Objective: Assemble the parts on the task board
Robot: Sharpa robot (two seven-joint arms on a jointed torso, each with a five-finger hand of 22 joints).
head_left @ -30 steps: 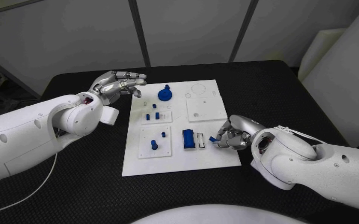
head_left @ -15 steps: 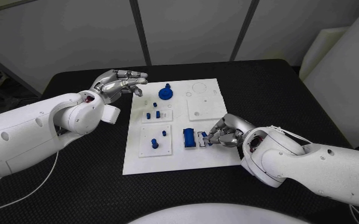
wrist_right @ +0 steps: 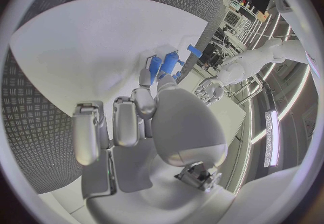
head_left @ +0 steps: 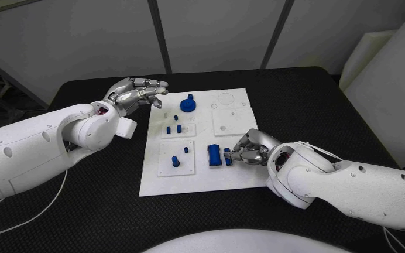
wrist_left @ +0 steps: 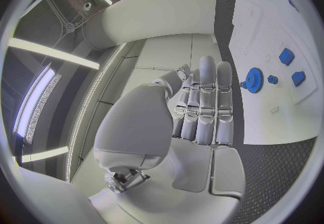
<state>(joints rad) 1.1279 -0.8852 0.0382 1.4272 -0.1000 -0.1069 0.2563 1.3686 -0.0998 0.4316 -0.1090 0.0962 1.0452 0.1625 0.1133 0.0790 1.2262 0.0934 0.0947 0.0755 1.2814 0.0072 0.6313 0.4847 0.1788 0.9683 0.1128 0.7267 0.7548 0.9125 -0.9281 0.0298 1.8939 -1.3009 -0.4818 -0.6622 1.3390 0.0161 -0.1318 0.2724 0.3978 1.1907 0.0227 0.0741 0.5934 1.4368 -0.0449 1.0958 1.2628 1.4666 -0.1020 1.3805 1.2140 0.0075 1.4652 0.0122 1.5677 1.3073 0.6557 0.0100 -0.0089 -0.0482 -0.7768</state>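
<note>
Head view looks steeply down from above onto the task board [head_left: 198, 185], both arms entering. Each wrist view sits close behind its own hand, looking along the fingers. All three share the board [wrist_left: 297, 110] [wrist_right: 81, 56].

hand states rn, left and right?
Left hand: open, holds nothing, beside the task board.
Right hand: fingers on a small blue part; grip cannot be told.

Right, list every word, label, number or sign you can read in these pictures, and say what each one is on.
None can be read.
task board: faint engraved outlines by the blue gear, no legible text.
left hand, right hand and the arms: no readable marking.
Small mark on the board in the left wrist view: too small to read.
</note>
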